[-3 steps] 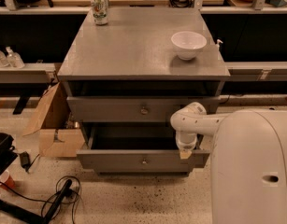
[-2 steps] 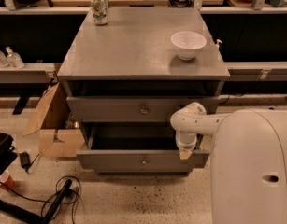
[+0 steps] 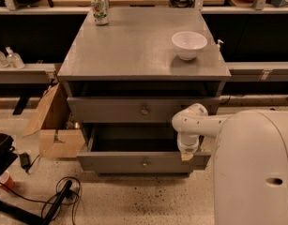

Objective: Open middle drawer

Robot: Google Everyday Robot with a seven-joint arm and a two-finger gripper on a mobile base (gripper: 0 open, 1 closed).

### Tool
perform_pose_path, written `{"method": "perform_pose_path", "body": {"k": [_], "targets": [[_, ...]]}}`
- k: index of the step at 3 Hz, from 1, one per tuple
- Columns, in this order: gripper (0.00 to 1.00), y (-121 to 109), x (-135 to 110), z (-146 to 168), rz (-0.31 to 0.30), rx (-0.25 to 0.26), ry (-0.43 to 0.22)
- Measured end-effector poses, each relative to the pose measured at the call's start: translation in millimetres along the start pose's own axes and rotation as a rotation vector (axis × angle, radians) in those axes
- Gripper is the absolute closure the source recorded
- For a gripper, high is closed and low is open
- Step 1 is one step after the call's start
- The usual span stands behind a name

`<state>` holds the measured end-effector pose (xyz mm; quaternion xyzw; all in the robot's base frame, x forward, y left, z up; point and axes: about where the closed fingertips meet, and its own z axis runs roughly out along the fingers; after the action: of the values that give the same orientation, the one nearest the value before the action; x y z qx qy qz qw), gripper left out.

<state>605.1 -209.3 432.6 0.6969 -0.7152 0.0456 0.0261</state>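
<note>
Grey cabinet with a can at the far left of its top. Below, the middle drawer stands pulled out toward the near side, unchanged from a second ago, so the opening looks done. The gripper sits at the drawer's right front corner; whether it is open or closed cannot be told.

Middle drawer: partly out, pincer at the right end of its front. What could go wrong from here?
1. The pincer is at the right end of the middle drawer front, well off the knob. An off-centre pull may skew the drawer and jam it.
2. The white bowl stands near the right edge of the cabinet top, above the arm. A jolt might shift it.
</note>
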Motion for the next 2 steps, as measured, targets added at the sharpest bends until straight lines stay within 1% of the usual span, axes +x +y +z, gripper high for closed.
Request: {"method": "perform_pose_path", "body": {"k": [2], "targets": [[1.00,0.0,0.0,0.0,0.000,0.000,0.000]]}}
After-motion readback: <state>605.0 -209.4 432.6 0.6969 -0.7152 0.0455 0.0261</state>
